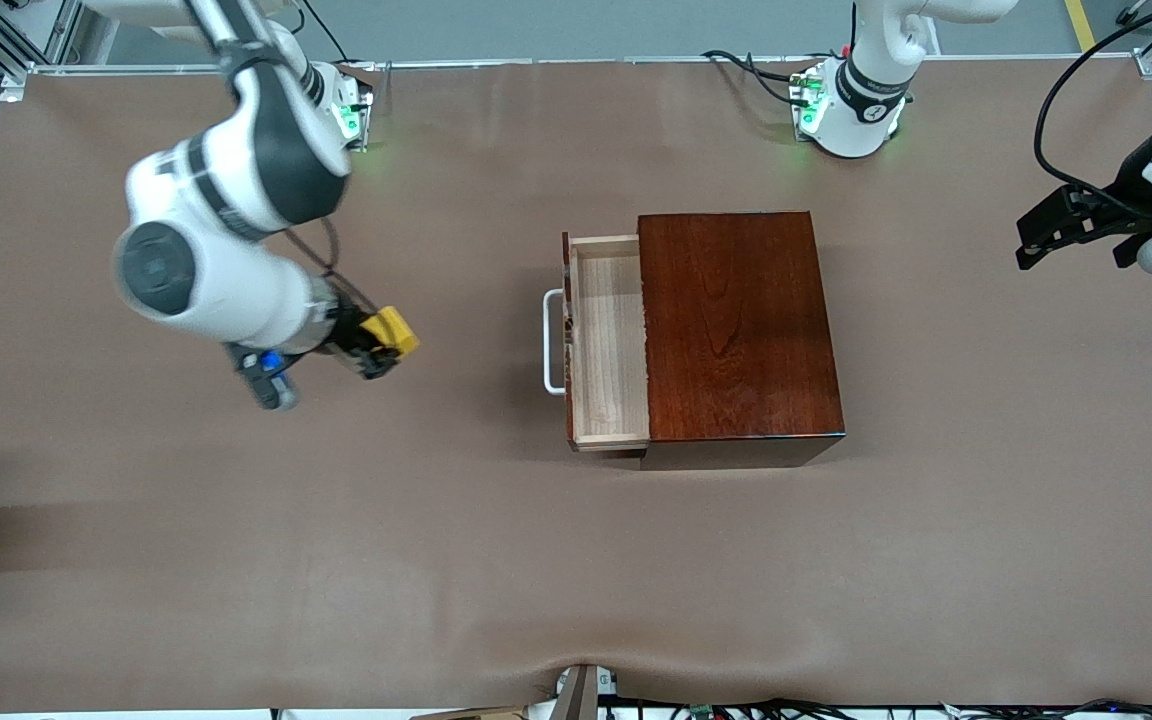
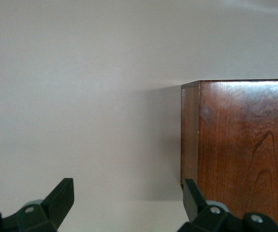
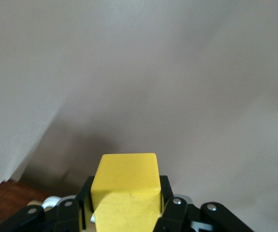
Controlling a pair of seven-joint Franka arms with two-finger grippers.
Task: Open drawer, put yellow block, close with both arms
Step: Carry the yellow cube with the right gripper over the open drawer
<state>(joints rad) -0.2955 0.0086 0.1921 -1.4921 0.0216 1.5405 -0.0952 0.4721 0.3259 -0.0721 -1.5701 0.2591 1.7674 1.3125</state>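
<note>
With the pale wooden drawer of the glossy mahogany box already pulled out, the right gripper clamps the small yellow block over bare table toward the right arm's end, while the left gripper waits wide-jawed, leaving placing and closing.

Drawer is pulled partway out of the dark mahogany box, toward the right arm's end of the worktop. Pale wood tray, nothing in it, white U-shaped handle on the reddish-brown front. The yellow block, a small plain cube, is up off the worktop, pinched in the right pincer, well apart from the drawer.
</note>
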